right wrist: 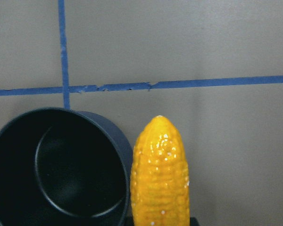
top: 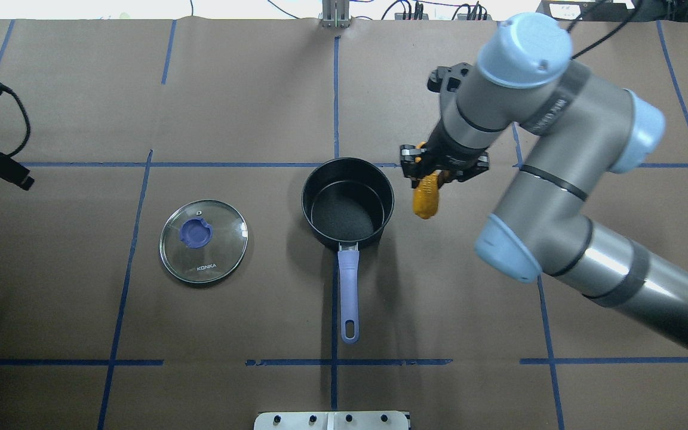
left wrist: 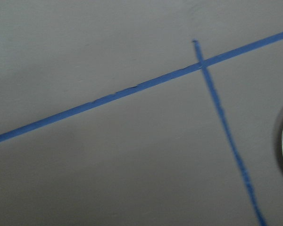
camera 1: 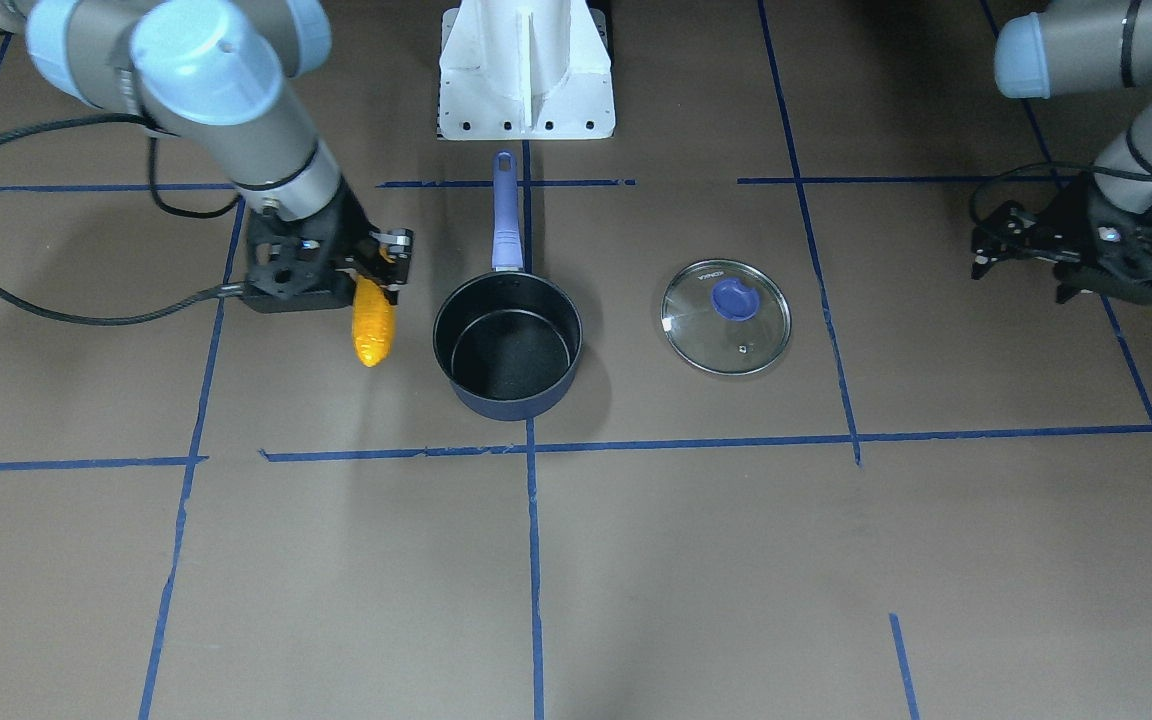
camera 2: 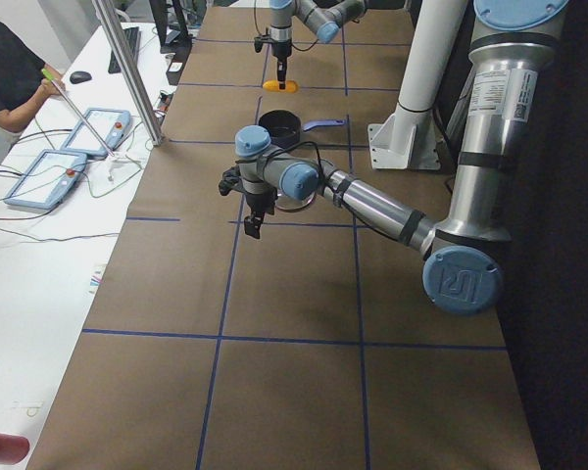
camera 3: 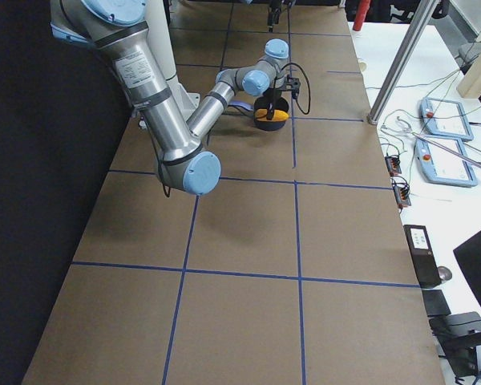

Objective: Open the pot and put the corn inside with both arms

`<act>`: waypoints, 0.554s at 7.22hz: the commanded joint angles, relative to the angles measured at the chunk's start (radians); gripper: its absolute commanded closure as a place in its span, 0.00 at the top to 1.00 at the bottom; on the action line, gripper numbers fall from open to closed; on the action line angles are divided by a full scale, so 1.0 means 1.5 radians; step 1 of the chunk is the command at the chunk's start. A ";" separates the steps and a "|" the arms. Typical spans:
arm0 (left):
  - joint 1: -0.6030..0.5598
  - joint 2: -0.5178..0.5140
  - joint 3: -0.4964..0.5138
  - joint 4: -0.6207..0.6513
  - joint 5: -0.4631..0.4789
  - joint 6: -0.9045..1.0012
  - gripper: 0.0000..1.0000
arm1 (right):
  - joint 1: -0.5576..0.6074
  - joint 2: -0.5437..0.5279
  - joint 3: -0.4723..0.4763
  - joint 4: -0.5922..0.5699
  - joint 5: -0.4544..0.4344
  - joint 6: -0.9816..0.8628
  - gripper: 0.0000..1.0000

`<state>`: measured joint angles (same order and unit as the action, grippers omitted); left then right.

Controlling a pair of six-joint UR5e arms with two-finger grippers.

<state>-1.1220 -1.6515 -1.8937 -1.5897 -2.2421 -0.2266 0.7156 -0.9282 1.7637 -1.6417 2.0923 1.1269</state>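
Beside the pinching fingers, toward the table's middle, stands the pot (camera 1: 511, 405), open, its dark inside bare. The right gripper (camera 1: 377, 272) is clamped on one end of the corn (camera 1: 372, 325), and the cob's long axis runs straight out from the fingertips, away from the robot's base, roughly parallel to the pot's handle (camera 1: 506, 215) but pointing the opposite way. From the right wrist camera the free tip reaches past the near wall of the pot, just beside the rim and not over the opening. How high the cob hangs against the rim I cannot tell for sure. The coming move, as I judge it, is a short sideways carry over that near rim and a release; the right arm is plainly the nearer one. The rim is the only edge in the way: the handle lies off toward the base, out of the path, and the glass lid (camera 1: 726, 317) rests flat beyond the pot, well apart from it. The left gripper (camera 1: 986, 250) hovers farther out past the lid, fingers seemingly spread and holding nothing
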 commanded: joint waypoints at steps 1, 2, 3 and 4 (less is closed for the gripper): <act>-0.043 0.029 0.005 0.000 0.000 0.071 1.00 | -0.037 0.072 -0.064 0.003 -0.037 0.049 0.03; -0.048 0.030 0.014 -0.001 0.000 0.080 1.00 | -0.047 0.074 -0.065 0.003 -0.044 0.051 0.04; -0.059 0.030 0.026 0.000 0.001 0.102 1.00 | -0.061 0.079 -0.068 0.004 -0.061 0.069 0.04; -0.068 0.030 0.031 0.000 0.001 0.112 1.00 | -0.066 0.090 -0.091 0.022 -0.066 0.072 0.05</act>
<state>-1.2063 -1.6072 -1.8603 -1.5896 -2.2417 -0.0839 0.6323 -0.8112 1.6577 -1.6304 2.0095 1.2206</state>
